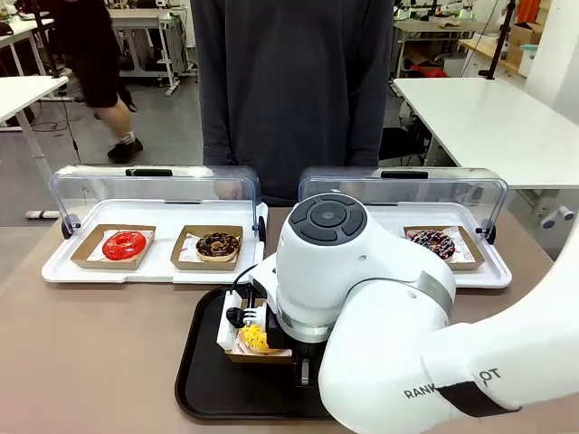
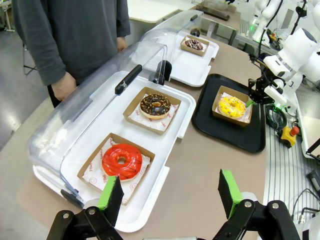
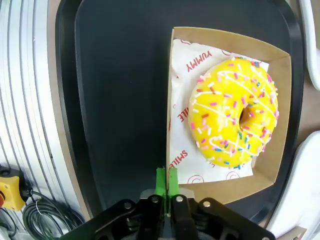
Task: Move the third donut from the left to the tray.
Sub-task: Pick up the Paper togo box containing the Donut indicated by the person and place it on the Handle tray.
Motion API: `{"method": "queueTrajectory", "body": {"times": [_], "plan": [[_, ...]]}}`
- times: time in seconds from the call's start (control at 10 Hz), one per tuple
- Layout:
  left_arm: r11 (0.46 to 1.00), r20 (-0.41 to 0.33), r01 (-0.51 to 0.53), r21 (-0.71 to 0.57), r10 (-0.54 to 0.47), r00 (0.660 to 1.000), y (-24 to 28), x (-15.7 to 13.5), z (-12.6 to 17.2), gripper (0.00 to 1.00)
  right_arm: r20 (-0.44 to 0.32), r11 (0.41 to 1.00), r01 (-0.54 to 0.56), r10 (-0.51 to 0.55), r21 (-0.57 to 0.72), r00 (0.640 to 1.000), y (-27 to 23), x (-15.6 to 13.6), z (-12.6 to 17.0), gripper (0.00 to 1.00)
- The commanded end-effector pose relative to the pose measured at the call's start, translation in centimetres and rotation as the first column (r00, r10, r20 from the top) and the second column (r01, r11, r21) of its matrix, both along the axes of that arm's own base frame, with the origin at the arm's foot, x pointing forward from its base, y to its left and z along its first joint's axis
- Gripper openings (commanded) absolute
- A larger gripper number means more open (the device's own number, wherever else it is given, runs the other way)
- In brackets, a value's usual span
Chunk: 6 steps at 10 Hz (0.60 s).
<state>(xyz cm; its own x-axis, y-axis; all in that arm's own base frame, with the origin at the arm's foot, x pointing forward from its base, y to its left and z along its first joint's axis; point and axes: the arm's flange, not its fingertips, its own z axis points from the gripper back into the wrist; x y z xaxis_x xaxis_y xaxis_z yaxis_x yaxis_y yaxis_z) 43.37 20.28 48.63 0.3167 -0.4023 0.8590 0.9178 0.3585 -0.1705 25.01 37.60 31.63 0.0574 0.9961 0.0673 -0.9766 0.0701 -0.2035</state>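
The yellow donut [image 3: 233,112] sits in its cardboard holder [image 3: 280,145] on the black tray [image 3: 120,85], towards the tray's far side as the front view shows it [image 1: 253,339]. A printed paper liner [image 3: 182,125] lies under the donut inside the holder. The right pincer [image 3: 166,182] is closed on the holder's near wall, its green pads pressed together over the cardboard edge. In the left wrist view the same pincer [image 2: 255,97] meets the holder's edge at the tray's robot side. The right arm [image 1: 380,307] bends over the tray and hides much of it from the front.

The left pincer [image 2: 170,192] hangs wide apart above the table [image 2: 210,155], holding nothing, near the front rim of the left white tray [image 2: 145,210]. That tray carries a red donut [image 2: 121,161] and a chocolate donut [image 2: 155,105], each in its own holder, with the clear lid [image 2: 95,100] swung back. A second white tray [image 1: 488,271] to the right holds a dark donut [image 1: 432,241]. A person in a grey top [image 1: 294,81] stands at the far side, one hand [image 2: 64,85] hanging by the lid.
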Motion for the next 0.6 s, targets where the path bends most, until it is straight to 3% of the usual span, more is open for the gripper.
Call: {"method": "queueTrajectory", "body": {"times": [0.0, 0.4, 0.5], "plan": [[1.000, -0.005, 0.003, 0.001, -0.003, 1.000, -0.10, -0.10, 0.13, 1.00, 0.012, 1.000, 0.006, -0.006, 0.004, 1.000, 0.15, 0.25, -0.94, 0.02], [1.000, -0.005, 0.003, 0.001, -0.003, 1.000, -0.10, -0.10, 0.13, 1.00, -0.007, 1.000, 0.018, -0.018, 0.024, 1.000, 0.30, 0.69, -1.38, 0.02], [1.000, -0.005, 0.003, 0.001, -0.003, 1.000, -0.10, -0.10, 0.13, 1.00, -0.003, 1.000, 0.013, -0.013, 0.011, 1.000, 0.19, 0.71, -1.23, 0.60]]}}
